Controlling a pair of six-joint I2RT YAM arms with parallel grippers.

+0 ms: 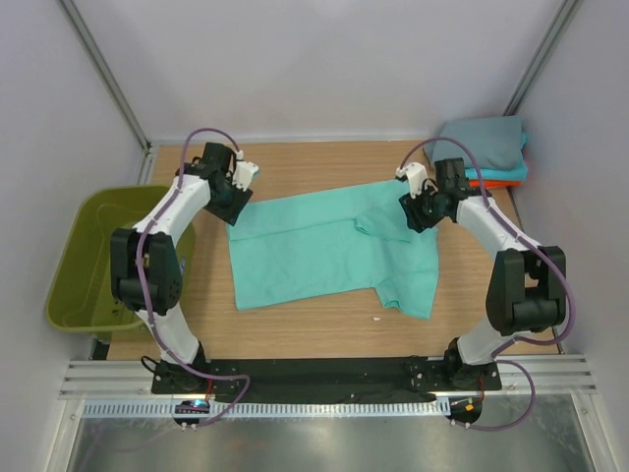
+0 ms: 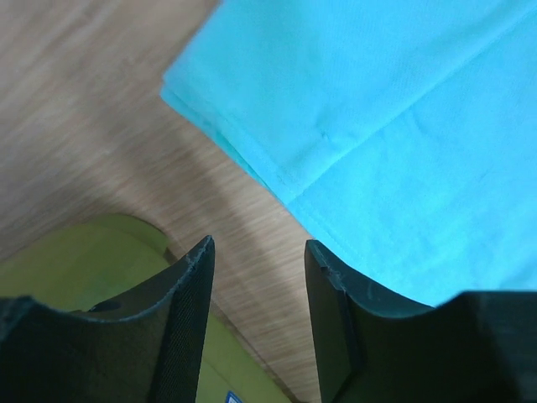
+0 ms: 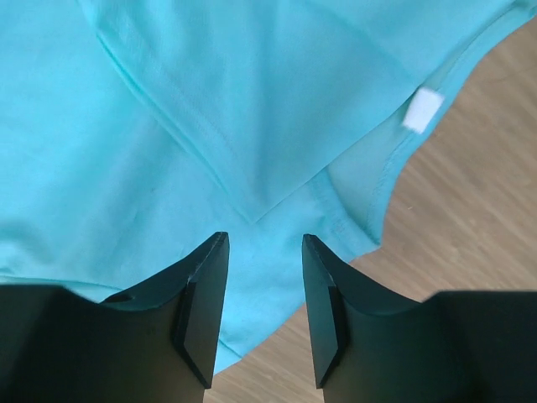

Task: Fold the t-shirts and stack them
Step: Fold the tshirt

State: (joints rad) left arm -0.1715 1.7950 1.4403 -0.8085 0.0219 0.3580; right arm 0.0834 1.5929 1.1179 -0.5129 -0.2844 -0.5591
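Note:
A mint green t-shirt lies spread on the wooden table, its far edge folded over toward the middle. My left gripper hovers at the shirt's far left corner. In the left wrist view the left gripper is open, with only bare wood between the fingers and the shirt corner just beyond them. My right gripper is over the shirt's far right part. In the right wrist view the right gripper is open above the cloth near the neck opening and its white label, holding nothing.
An olive-green plastic basket stands off the table's left edge and also shows in the left wrist view. Folded shirts are stacked at the back right corner: slate grey on top, with cyan and orange-red edges beneath.

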